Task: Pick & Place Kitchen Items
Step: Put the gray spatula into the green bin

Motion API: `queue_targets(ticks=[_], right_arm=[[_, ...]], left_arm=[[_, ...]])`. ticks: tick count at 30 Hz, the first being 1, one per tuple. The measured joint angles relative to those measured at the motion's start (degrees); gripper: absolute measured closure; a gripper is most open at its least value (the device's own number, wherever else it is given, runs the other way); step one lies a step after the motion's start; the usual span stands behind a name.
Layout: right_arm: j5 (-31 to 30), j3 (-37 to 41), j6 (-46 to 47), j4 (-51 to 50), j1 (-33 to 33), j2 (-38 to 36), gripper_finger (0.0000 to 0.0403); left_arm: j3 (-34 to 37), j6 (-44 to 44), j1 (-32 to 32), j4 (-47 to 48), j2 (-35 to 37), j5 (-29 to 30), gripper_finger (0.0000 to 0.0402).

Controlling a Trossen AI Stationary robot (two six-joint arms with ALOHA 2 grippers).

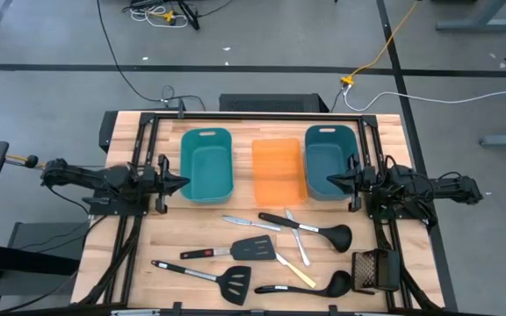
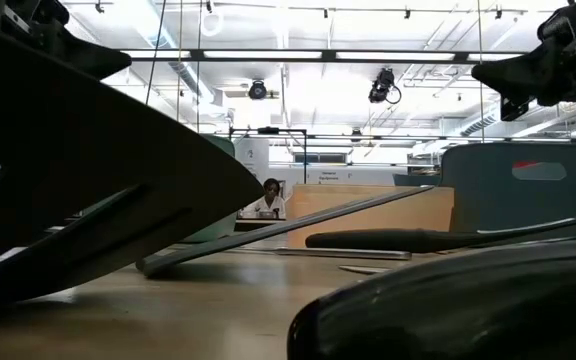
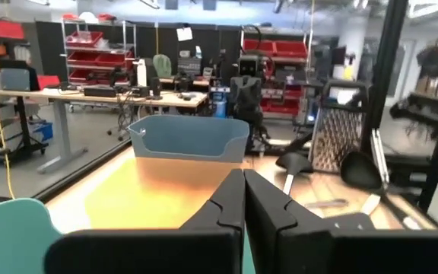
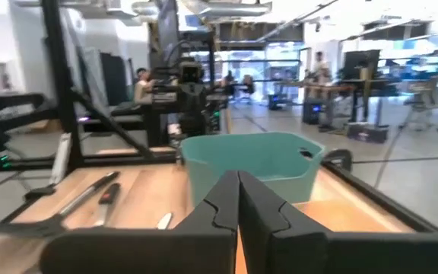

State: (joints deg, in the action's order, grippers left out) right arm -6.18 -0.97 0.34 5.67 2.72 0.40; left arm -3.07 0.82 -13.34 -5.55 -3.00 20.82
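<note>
Several kitchen items lie flat on the near half of the wooden table: two black slotted spatulas (image 1: 235, 250) (image 1: 209, 276), two black ladles (image 1: 310, 228) (image 1: 310, 285), silver knives (image 1: 240, 221) (image 1: 299, 239) and a yellow-handled knife (image 1: 294, 270). My left gripper (image 1: 183, 184) hovers level at the table's left side beside the teal bin (image 1: 207, 164), fingers shut (image 3: 243, 199) on nothing. My right gripper (image 1: 330, 182) hovers level at the right side by the blue-teal bin (image 1: 329, 161), also shut (image 4: 239, 202) and holding nothing.
An orange bin (image 1: 278, 171) stands between the two teal ones along the far half. A dark mesh grater (image 1: 374, 270) lies at the near right corner. Black frame rails (image 1: 139, 211) run along both sides. A person (image 2: 266, 200) sits far behind the table.
</note>
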Motion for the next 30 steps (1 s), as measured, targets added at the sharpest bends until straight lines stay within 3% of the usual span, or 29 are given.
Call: queue_targets(ticks=[3, 7, 13, 18, 22, 26, 30], right_arm=[[2.45, 0.0, -0.02, -0.42, 0.0, 0.02, 0.0398], [0.1, 0.0, -0.32, -0.29, 0.02, 0.02, 0.0395], [-5.15, 0.0, -0.79, 0.04, 0.02, 0.04, 0.0376], [-8.71, 0.0, 0.08, 0.26, 0.0, 0.04, 0.0373], [-8.52, 0.0, -0.07, 0.26, 0.0, 0.04, 0.0372], [-8.41, 0.02, -0.81, 0.26, 0.0, 0.04, 0.0372], [-8.05, 0.02, -0.81, 0.27, 0.0, 0.07, 0.0372]], left_arm=[[-0.11, -0.21, -0.56, -2.11, -2.23, 0.56, 0.0397], [-3.9, 2.19, -2.04, -1.57, -7.25, 1.12, 0.0398], [-14.48, 6.22, -7.78, -0.13, -22.16, 7.9, 0.0399], [-30.28, 18.82, -13.59, 24.15, -37.13, 15.86, 0.04], [-41.33, 33.62, -17.02, 46.97, -48.55, 14.4, 0.0394], [-46.43, 42.73, -20.43, 56.23, -58.15, 8.96, 0.0375], [-47.01, 49.62, -23.85, 54.23, -64.5, 4.03, 0.035]])
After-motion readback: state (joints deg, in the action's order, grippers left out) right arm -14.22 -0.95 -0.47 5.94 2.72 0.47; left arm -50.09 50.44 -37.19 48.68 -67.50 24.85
